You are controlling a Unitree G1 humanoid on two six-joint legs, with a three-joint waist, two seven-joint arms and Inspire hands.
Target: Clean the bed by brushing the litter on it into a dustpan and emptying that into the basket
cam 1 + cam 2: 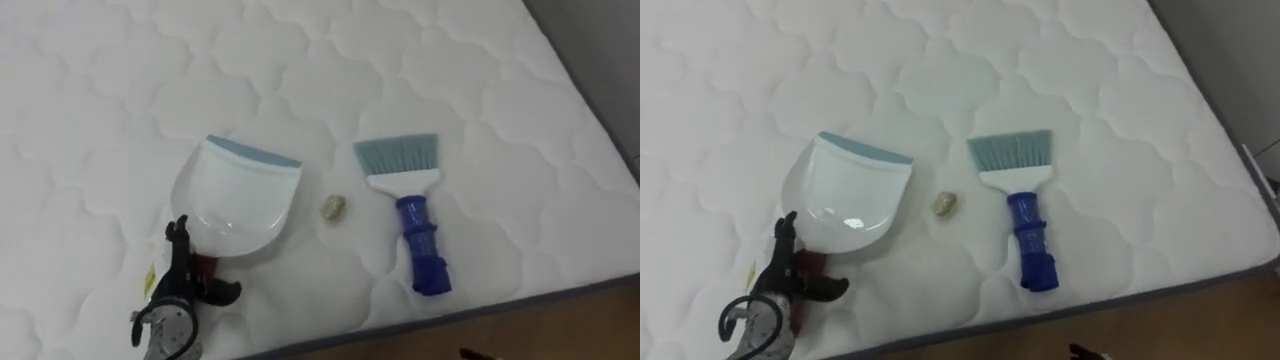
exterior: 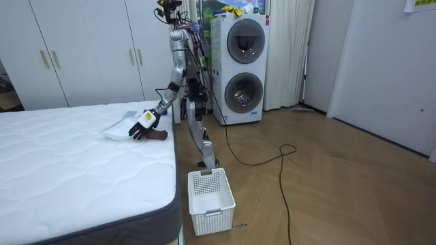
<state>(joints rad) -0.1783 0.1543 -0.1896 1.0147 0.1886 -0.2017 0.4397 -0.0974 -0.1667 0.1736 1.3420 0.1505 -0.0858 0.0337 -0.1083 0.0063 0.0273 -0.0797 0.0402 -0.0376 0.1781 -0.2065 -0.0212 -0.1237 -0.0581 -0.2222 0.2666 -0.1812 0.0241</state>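
On the white mattress (image 1: pixel 420 70) lies a white dustpan (image 1: pixel 238 195) with a grey-blue front lip, its dark red handle (image 1: pixel 206 265) pointing at me. My left hand (image 1: pixel 172 297) is at that handle, fingers and thumb spread either side of it, open. A small crumpled beige scrap (image 1: pixel 333 207) lies just right of the pan. Further right rests a brush (image 1: pixel 412 205) with pale blue bristles and a blue handle, untouched. A dark tip of my right hand (image 1: pixel 470 353) shows at the bottom edge. In the room view I stand at the bed's corner, left hand (image 2: pixel 144 122) reaching over it.
The mattress edge (image 1: pixel 560 293) runs along the bottom right, with wooden floor beyond. A white slatted basket (image 2: pixel 210 200) stands on the floor beside the bed, near my feet. Stacked washing machines (image 2: pixel 243 61) and white wardrobes (image 2: pixel 82 47) line the far wall.
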